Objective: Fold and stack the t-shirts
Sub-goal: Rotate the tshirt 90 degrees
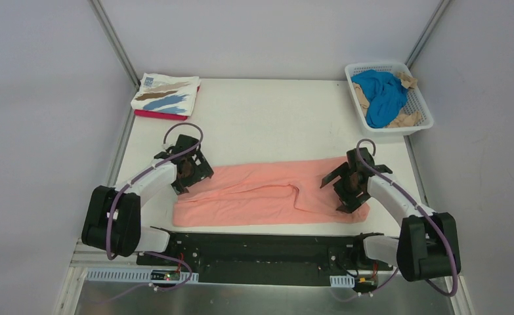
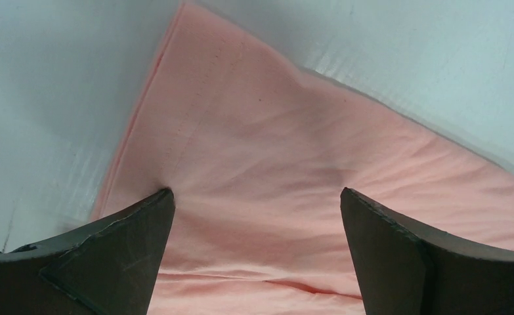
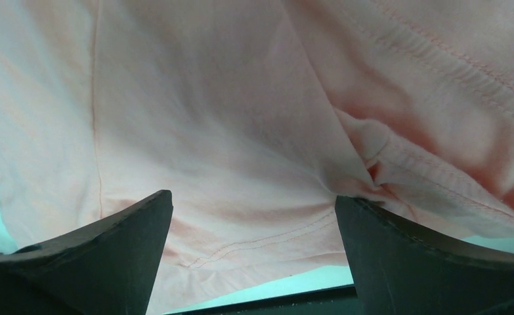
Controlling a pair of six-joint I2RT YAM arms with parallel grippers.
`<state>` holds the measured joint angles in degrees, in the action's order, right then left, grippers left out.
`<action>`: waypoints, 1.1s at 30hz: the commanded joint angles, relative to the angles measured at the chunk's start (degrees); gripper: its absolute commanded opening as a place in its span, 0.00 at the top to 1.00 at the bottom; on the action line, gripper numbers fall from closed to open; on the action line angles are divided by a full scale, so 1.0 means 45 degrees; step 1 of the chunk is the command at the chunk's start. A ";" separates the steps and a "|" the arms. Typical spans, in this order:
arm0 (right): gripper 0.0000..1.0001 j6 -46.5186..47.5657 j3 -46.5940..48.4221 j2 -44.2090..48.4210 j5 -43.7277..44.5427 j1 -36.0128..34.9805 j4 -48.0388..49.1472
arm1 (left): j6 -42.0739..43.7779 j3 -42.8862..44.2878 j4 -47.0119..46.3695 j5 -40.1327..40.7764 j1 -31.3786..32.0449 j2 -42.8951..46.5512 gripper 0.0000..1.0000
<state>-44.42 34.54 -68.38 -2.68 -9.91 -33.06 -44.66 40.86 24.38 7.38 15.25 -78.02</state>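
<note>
The salmon-pink tee [image 1: 267, 193] is the one being worked. It lies on the surface [image 1: 274, 125] as a long band, looks doubled over lengthwise already, and runs from the left fingers [image 1: 185, 176] at one end to the right fingers [image 1: 347, 193] at the other. Both pairs are spread wide with nothing pinched between them, and pink cloth fills the gap under each. One tip of the left pair seems to dimple the fabric, but I can't say whether the right pair touches.

So my read is mid-fold, lining up a grab at each end. The next move needs both pairs to close on the edge and catch every layer. Then comes a crosswise fold, and the result goes onto the pile.

That pile sits well beyond the left fingers: the white brushstroke tee [image 1: 167, 95] folded on top of the magenta tee [image 1: 159, 115]. Well beyond the right fingers, the basket [image 1: 419, 118] holds the bright blue tee [image 1: 382, 95] and the tan tee [image 1: 405, 120], both still crumpled.

Only the top view shows the pile, the basket and the whole band. The wrist views give what it can't — the finger gap, a stitched corner out past the left tips, and a bunched, seamed lump just outside one of the right fingers that could get missed.
</note>
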 commanded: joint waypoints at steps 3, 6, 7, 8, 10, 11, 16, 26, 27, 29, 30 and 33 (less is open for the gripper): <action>0.01 0.0863 0.0551 -0.2210 0.0721 0.0434 0.1714 | -0.0104 -0.0596 0.0247 0.0488 -0.0556 0.0318 0.00; 0.01 0.1163 0.2009 -0.3798 0.0488 0.0461 0.2148 | -0.0121 -0.0459 0.0246 -0.0061 -0.0546 0.0371 0.00; 0.01 0.1385 0.2638 -0.4352 0.0162 0.0454 0.2277 | -0.0183 -0.0427 0.0251 -0.0187 -0.0535 0.0429 0.00; 0.01 0.1509 0.3193 -0.5094 0.0094 0.0451 0.2406 | -0.0249 -0.0401 0.0251 -0.0281 -0.0536 0.0510 0.00; 0.01 0.1760 0.4495 -0.6163 0.0132 0.0454 0.2563 | -0.0379 -0.0329 0.0246 -0.0480 -0.0508 0.0686 0.00; 0.01 0.1939 0.5229 -0.6759 0.0010 0.0448 0.2483 | -0.0457 -0.0262 0.0251 -0.0574 -0.0498 0.0769 0.00; 0.01 0.2804 0.9413 -1.0021 -0.0927 0.0457 0.1664 | -0.0794 0.0172 0.0171 -0.0797 0.0010 0.0739 0.00; 0.01 0.3483 2.0073 -1.6583 -0.4196 0.0123 -0.0513 | -0.1567 0.0975 -0.0133 -0.2230 0.2553 -0.0691 0.00; 0.01 0.3278 2.1056 -1.7109 -0.4120 -0.0067 -0.0786 | -0.1572 0.1102 -0.0143 -0.2477 0.2863 -0.0910 0.00; 0.01 0.2384 2.1944 -1.8000 -0.3859 -0.0422 -0.0028 | -0.1265 0.1264 -0.0101 -0.3094 0.3362 -0.1241 0.00; 0.01 0.1673 2.2107 -1.8273 -0.3917 -0.0557 0.0861 | -0.1241 0.1236 0.0012 -0.3320 0.3506 -0.1306 0.00; 0.01 -0.0617 2.2582 -1.9079 -0.4475 -0.0829 0.3222 | -0.1405 0.1022 0.0013 -0.3774 0.4120 -0.1202 0.00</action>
<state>-35.38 133.25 -148.16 -19.62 -10.55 -28.08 -50.15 45.50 23.20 -4.12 31.03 -83.13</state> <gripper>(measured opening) 0.990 0.995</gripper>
